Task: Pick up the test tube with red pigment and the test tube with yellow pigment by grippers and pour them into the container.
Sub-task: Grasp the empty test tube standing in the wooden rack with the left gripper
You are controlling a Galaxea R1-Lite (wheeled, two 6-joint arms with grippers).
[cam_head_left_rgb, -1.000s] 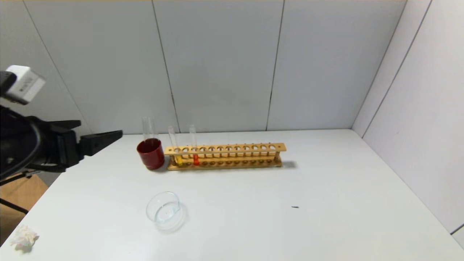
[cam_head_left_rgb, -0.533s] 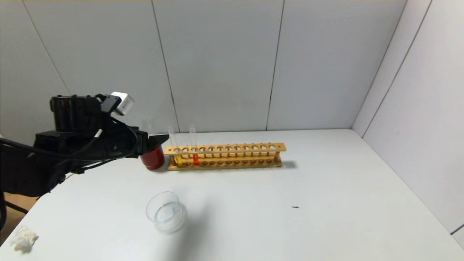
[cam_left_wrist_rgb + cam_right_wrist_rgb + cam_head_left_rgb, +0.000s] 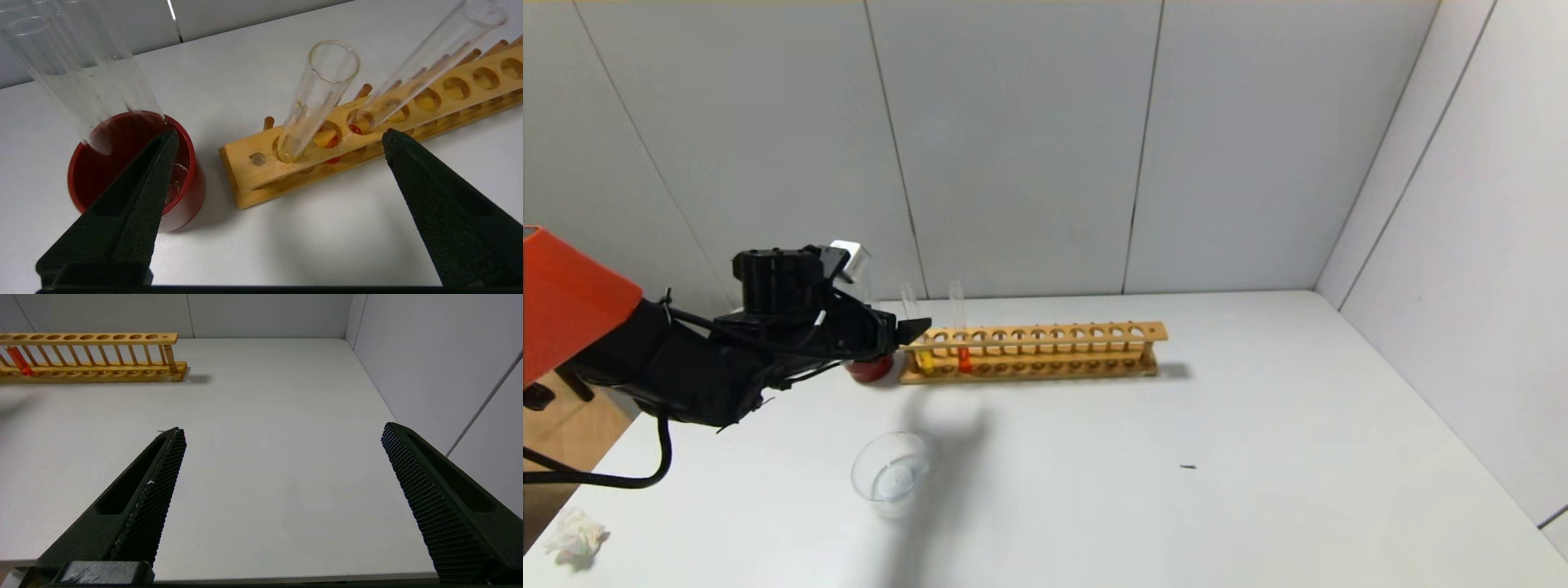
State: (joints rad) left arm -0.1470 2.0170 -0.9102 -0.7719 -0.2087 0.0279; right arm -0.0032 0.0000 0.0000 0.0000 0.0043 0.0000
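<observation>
The test tube with yellow pigment [image 3: 923,358] and the test tube with red pigment [image 3: 964,358] stand in the left end of a wooden rack [image 3: 1054,335]. My left gripper [image 3: 905,333] is open just in front of the rack's left end. In the left wrist view my left gripper [image 3: 280,136] has its jaws spread wide, with the yellow tube [image 3: 322,90] between them and farther off, and the red tube [image 3: 429,61] beside it. The clear glass container [image 3: 894,478] sits nearer the front. My right gripper [image 3: 282,430] is open and empty over the table's front edge.
A dark red cup [image 3: 188,196] holding several clear test tubes stands just left of the rack, close by one left finger. A crumpled tissue [image 3: 576,535] lies at the front left corner. Walls close the back and right.
My left arm has swung in from the left edge to the rack's left end, staying open. Its shadow now falls across the dish. The tubes and dish have not moved.
</observation>
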